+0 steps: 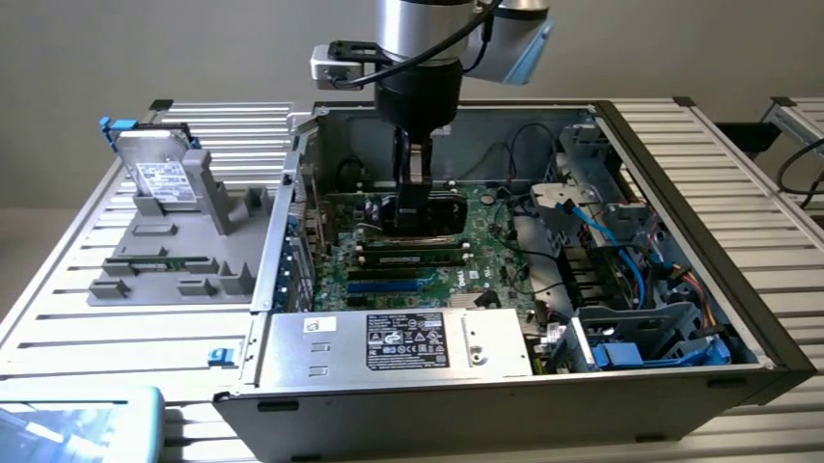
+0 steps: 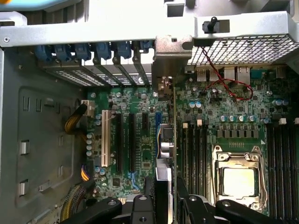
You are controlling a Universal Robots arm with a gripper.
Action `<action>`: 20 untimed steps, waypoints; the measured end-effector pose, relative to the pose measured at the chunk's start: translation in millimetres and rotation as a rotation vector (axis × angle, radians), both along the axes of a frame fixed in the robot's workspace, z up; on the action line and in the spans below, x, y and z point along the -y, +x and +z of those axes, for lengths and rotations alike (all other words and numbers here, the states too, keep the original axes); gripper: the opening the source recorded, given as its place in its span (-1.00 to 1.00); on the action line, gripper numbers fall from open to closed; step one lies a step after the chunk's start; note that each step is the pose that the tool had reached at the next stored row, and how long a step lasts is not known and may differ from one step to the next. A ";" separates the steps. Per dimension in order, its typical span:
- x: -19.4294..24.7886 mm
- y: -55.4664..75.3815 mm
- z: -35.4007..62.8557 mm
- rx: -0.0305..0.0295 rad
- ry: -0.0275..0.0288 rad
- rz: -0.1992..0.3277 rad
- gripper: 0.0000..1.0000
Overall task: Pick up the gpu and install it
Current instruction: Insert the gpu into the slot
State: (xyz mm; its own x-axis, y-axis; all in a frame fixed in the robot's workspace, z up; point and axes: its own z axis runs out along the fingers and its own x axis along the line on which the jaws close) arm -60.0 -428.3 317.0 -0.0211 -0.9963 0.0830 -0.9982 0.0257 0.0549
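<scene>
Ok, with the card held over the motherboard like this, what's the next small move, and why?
Probably a short, slow, straight descent. The gripper holds the gpu edge-on above the motherboard, its metal bracket toward the case's rear openings and its edge parallel with the expansion slots, seemingly not yet seated.

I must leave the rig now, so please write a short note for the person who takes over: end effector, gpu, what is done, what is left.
The end effector is shut on the gpu, low inside the case.
The gpu is held on edge over the motherboard.
Done: pick-up.
Left: installing; it does not yet sit in a slot.
</scene>
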 end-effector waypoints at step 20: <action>9.0 -6.9 -29.4 -0.0054 0.0164 -0.005 -0.44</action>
